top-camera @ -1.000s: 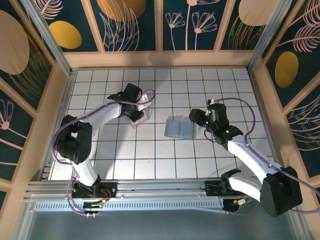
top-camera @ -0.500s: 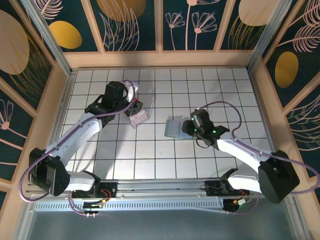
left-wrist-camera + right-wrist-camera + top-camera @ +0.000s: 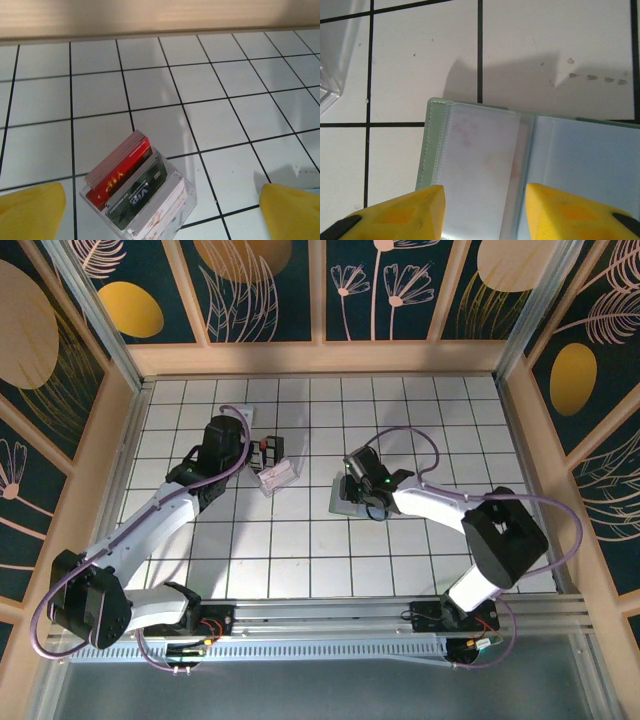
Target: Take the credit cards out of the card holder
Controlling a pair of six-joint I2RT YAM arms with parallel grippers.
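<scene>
Right wrist view, entry 1: card holder, lying open and flat on the tiled table across the lower half of the frame. Green stitched edge at lower left, bluish panel at lower right.

Entry 2: credit card, whitish with faint pink print, seated in the clear sleeve of the left-hand panel. Whether others lie beneath it cannot be told.

Entry 3: right gripper, jaws at middling width with nothing between them. Yellow fingertips at the bottom edge straddle that sleeve; contact with the plastic not discernible.

Entry 4: clear box, bottom centre of the left wrist view, red, dark and white cards standing on edge inside. From the top external view it sits left of centre, near the holder but apart.

Entry 5: left gripper, jaws spread wide, empty, poised over the box.

Handling note (judgement): the holder looks soft and likely to slide or fold. Better to coax the card towards the sleeve's mouth, pinch only the bared edge, and use the free left gripper to pin the far panel
</scene>
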